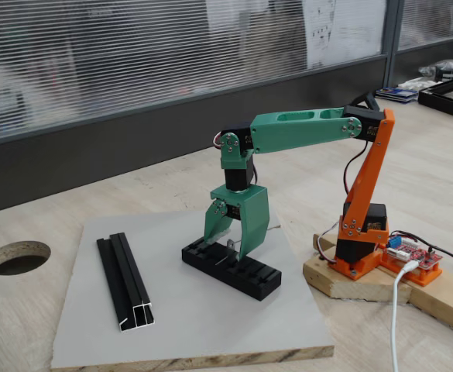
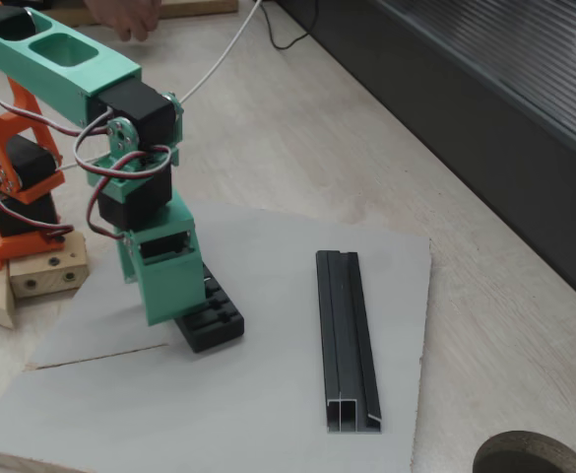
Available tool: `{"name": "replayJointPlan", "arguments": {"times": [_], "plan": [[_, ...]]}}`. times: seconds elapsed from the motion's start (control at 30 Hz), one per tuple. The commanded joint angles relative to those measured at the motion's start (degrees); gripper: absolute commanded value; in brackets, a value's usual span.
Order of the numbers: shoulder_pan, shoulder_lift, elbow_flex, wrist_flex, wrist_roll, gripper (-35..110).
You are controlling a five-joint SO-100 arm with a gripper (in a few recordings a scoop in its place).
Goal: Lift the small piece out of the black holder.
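Grey metal, thin and flat, the piece [image 1: 230,246] showed as a tiny pale tab standing between the gripper's fingertips, just above the top of the holder [image 1: 251,273]; it was far smaller than the block beneath it, and whether its lower edge still sat in a slot I could not tell. The holder was a black rectangular block with a row of parallel slots across its top; it lay on a grey board [image 1: 187,325], its long side running from centre toward the lower right in a fixed view.

The green gripper [image 1: 228,249] pointed straight down over the middle of the holder; its fingers stood wide open on either side of the piece, not pinching it. In the other fixed view the gripper [image 2: 174,313] covered the left part of the holder [image 2: 214,317], so the tab was hidden there.

Green upper arm links [image 1: 303,130] reached out from an orange base [image 1: 362,232] mounted on a wooden block [image 1: 342,279] beside the board; a white cable [image 1: 396,318] ran away from the base. A long black rail [image 1: 125,281] lay on the board well apart from the holder, to its left in that view; a round hole [image 1: 17,257] opened in the table beyond the board.
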Motion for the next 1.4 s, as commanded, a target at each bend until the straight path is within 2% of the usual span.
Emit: {"name": "replayJointPlan", "arguments": {"times": [0.0, 0.5, 0.8, 1.37], "plan": [[1.05, 2.55, 0.00, -0.35, 0.79, 55], [1.05, 2.55, -3.25, -0.26, 0.53, 54], [1.05, 2.64, -2.46, 0.62, 0.44, 37], [1.05, 2.72, -2.37, 0.62, -0.09, 37]]}}
